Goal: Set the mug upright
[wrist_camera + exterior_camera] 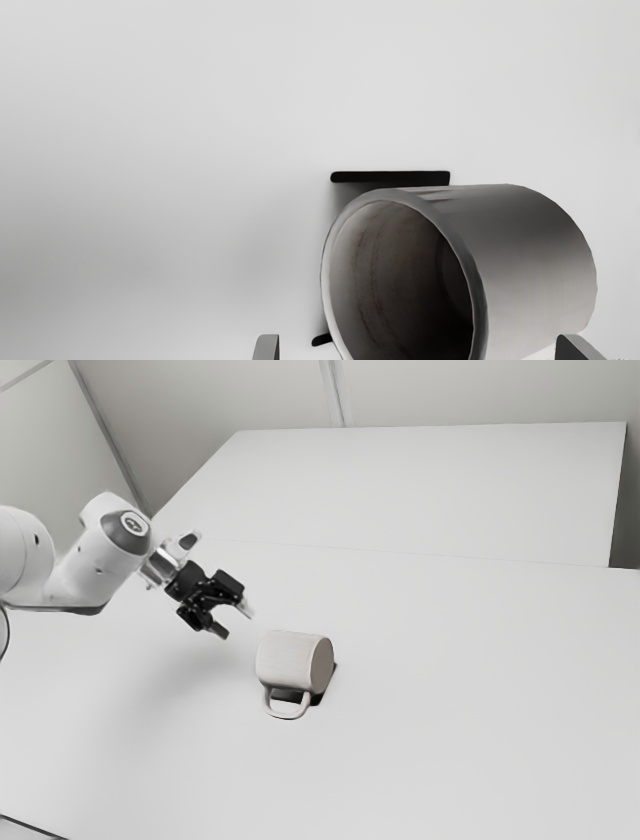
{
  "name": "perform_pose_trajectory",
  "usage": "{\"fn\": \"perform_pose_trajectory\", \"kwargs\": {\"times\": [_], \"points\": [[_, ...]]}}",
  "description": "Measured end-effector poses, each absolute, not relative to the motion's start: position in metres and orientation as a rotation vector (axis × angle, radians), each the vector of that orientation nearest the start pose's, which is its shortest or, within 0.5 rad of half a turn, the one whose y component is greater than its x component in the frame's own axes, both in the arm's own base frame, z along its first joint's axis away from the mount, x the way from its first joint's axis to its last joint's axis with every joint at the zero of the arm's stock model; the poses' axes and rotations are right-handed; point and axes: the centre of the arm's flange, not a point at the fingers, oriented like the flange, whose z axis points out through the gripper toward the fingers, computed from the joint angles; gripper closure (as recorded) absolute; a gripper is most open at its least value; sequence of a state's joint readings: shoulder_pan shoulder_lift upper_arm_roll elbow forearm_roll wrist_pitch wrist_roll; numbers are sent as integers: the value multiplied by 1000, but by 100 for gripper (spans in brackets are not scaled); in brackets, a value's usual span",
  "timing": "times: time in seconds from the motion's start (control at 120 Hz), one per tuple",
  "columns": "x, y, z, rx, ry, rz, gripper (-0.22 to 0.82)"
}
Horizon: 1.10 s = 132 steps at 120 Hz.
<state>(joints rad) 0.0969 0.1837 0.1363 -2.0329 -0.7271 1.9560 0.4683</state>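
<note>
The arm (92,568) reaches in from the exterior view's left, claw (235,622) spread open.

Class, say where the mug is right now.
In the exterior view, the mug lies on its side on the white table, just to the exterior view's right of the open gripper and lower in the picture.

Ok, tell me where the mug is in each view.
Exterior view: the mug lies on its side near the picture's middle, a little lower than the claw.
Wrist view: the mug is beyond the claw's fingertips, mostly between them, mouth toward the camera.
Shared landmark: the claw's two fingertips, standing apart.
</note>
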Motion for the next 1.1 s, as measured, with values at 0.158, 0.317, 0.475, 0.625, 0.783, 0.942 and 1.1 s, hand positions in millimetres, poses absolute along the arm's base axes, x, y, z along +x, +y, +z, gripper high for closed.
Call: {"fn": "perform_pose_trajectory", "kwargs": {"times": [0.158,0.317,0.475,0.625,0.783,0.942,1.1], "points": [[548,75,330,2413,170,23,0],[551,67,328,2381,126,90,0],[545,64,319,2340,104,129,0],[544,57,314,2309,63,162,0],[545,49,307,2287,20,181,0],[546,40,304,2270,-23,202,0],[545,29,301,2256,-61,209,0]]}}
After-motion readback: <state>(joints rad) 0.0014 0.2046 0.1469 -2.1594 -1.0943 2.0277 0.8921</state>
